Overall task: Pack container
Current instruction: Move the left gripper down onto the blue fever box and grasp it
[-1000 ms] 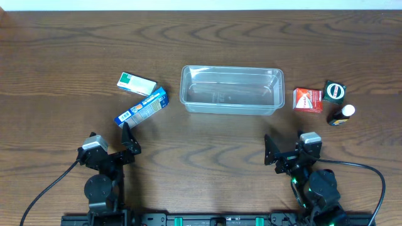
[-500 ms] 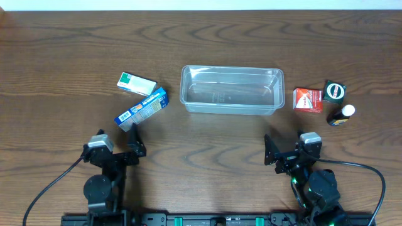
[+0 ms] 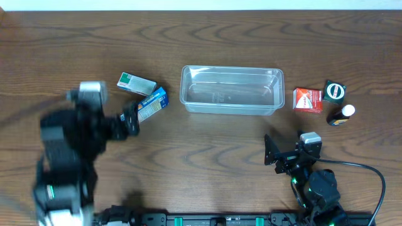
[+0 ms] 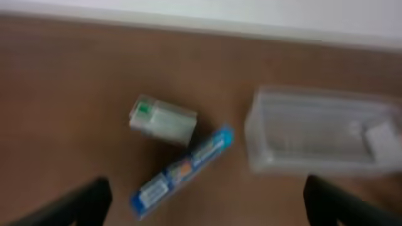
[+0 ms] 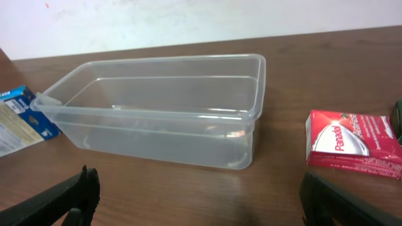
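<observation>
Wooden table, container, red box, bottle

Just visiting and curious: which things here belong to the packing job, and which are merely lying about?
Job: clear plastic rectangular tub; probably to pack: green-and-white box, blue box, red box, dark green box, dark white-capped bottle.
Lying about: nothing else on the brown wooden table.

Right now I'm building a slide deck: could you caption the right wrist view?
Empty clear container on a wooden table, red box right of it, blue box at left edge.
</observation>
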`<state>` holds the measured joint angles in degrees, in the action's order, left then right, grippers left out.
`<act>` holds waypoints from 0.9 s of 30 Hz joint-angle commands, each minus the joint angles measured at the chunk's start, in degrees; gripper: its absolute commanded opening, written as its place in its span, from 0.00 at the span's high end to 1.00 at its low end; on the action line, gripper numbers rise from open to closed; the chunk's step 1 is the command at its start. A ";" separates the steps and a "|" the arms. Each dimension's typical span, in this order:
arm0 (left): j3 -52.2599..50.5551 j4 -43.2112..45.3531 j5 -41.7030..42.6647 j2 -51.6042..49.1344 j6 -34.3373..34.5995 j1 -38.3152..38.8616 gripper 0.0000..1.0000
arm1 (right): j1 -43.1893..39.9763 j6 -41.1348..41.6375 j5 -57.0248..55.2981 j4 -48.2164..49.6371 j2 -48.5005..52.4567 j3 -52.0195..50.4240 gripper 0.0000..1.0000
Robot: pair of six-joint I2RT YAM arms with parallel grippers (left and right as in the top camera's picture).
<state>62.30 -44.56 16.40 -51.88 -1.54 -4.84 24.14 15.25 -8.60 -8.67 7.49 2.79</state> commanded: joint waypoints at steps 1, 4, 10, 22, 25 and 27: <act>11.19 -9.01 0.70 -13.22 -4.76 -0.35 0.02 | 0.26 -0.74 -0.20 0.09 -0.09 -0.22 0.01; 17.75 -16.41 0.70 -22.49 -8.96 -0.35 0.02 | 0.26 -0.74 -0.20 0.09 -0.09 -0.22 0.01; 19.37 -17.14 0.72 -32.81 -10.86 -0.35 0.02 | 0.26 -0.74 -0.20 0.09 -0.09 -0.24 0.01; 19.08 -14.91 0.07 -40.85 -21.94 -0.07 0.02 | 0.26 -0.74 -0.20 0.09 -0.09 -0.24 0.01; 18.95 -13.03 0.09 -41.24 -28.37 0.31 0.02 | 0.26 -0.74 -0.20 0.09 -0.09 -0.24 0.01; 18.93 -12.09 0.07 -41.68 -30.80 0.79 0.02 | 0.26 -0.74 -0.20 0.09 -0.09 -0.24 0.01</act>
<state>80.40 -57.10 16.36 -92.71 -24.75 -4.62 24.14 15.25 -8.62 -8.60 7.49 2.79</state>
